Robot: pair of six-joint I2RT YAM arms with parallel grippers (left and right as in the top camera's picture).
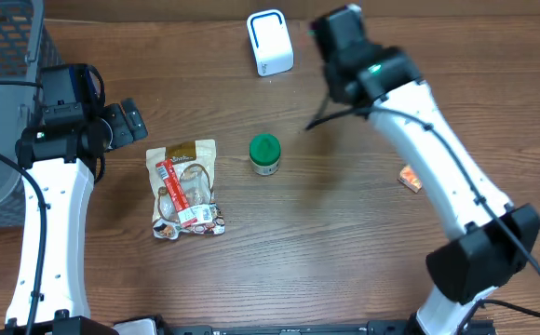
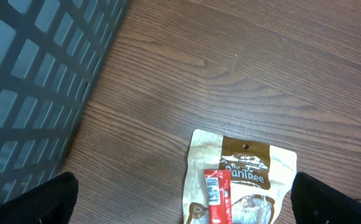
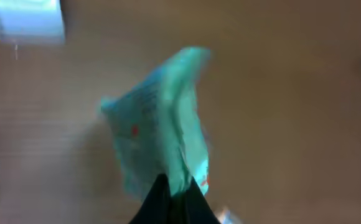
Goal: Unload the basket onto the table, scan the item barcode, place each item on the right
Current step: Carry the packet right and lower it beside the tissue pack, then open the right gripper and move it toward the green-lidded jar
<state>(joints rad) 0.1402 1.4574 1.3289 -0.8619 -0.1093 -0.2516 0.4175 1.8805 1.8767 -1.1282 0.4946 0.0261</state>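
Two risks stand out. Right gripper [image 3: 173, 190] is clenched on just one edge of a pale green, soft crinkled packet [image 3: 159, 118], which fans out beyond the fingertips, near a white rounded box [image 3: 22, 22] that is likely the scanner. With so thin a pinch the packet may flop or twist, turning its barcode away from the scanner, or slip free. The wrist view is blurred, so I cannot tell which face carries the code. Left gripper [image 1: 132, 123] hangs released near a tan snack pouch with a red label [image 1: 186, 189], well apart and unlikely to interfere.
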